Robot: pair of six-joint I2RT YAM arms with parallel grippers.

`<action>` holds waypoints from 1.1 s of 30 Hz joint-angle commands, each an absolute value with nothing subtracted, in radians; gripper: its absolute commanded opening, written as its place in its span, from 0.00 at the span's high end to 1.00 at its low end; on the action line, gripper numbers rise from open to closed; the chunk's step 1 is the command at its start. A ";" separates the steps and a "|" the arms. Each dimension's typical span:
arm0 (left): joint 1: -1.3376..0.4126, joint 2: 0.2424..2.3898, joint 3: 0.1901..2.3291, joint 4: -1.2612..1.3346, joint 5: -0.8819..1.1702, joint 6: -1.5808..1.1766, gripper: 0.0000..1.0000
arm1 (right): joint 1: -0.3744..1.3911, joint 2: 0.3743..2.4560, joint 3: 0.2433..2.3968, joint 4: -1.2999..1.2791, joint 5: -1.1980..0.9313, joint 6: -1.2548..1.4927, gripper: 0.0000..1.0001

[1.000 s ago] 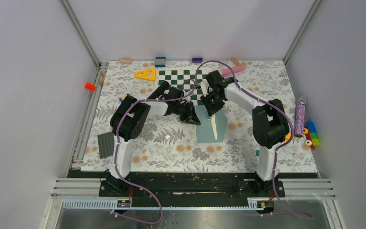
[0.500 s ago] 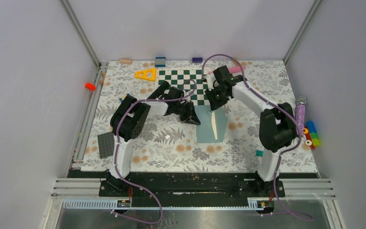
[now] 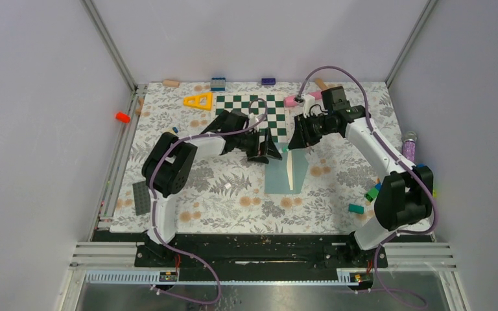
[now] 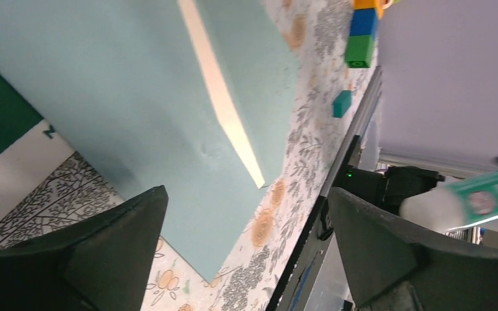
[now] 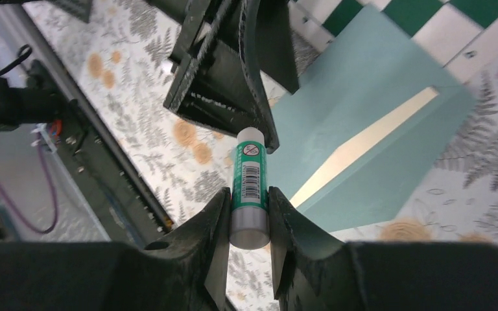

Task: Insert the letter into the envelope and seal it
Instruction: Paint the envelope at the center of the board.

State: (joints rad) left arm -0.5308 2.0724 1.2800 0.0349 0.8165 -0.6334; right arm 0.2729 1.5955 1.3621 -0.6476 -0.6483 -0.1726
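The teal envelope (image 3: pixel 284 173) lies flat on the floral table, its far end over the chessboard's near edge. A thin cream strip (image 3: pixel 290 172) runs along its fold; I cannot tell whether that is the letter, which is otherwise hidden. My left gripper (image 3: pixel 270 151) hovers open over the envelope's far left corner. In the left wrist view (image 4: pixel 246 193) nothing lies between its fingers, with the envelope (image 4: pixel 123 97) beneath. My right gripper (image 5: pixel 249 194) is shut on a green glue stick (image 5: pixel 251 168), whose white cap points at the envelope (image 5: pixel 363 110) beside the left gripper.
The green-white chessboard (image 3: pixel 243 107) lies behind the envelope. A yellow triangle (image 3: pixel 198 101) and small bricks sit at the back. A dark grey baseplate (image 3: pixel 141 196) is front left. Coloured bricks (image 3: pixel 373 192), a teal block (image 3: pixel 356 208) and a purple tube (image 3: pixel 408 146) lie to the right.
My left gripper has opened from nearly shut and shifted slightly toward the chessboard. The right arm has swung out to the right and turned its wrist, keeping the glue stick over the envelope's far end.
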 commanded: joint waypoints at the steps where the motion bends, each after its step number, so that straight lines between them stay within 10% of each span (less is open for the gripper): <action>1: -0.518 1.973 1.254 0.180 0.907 -0.639 0.01 | 0.258 1.619 1.365 -0.693 -0.840 -0.144 1.00; 12: -0.509 1.958 1.188 0.449 1.032 -0.773 0.01 | 0.215 1.716 1.407 -0.859 -1.160 -0.239 1.00; 25: -0.494 1.943 1.197 0.421 1.016 -0.774 0.14 | 0.218 1.880 1.579 -1.369 -1.203 -0.725 1.00; 33: -0.474 1.958 1.162 0.665 1.084 -0.952 0.18 | 0.222 1.880 1.539 -1.263 -1.125 -0.626 1.00</action>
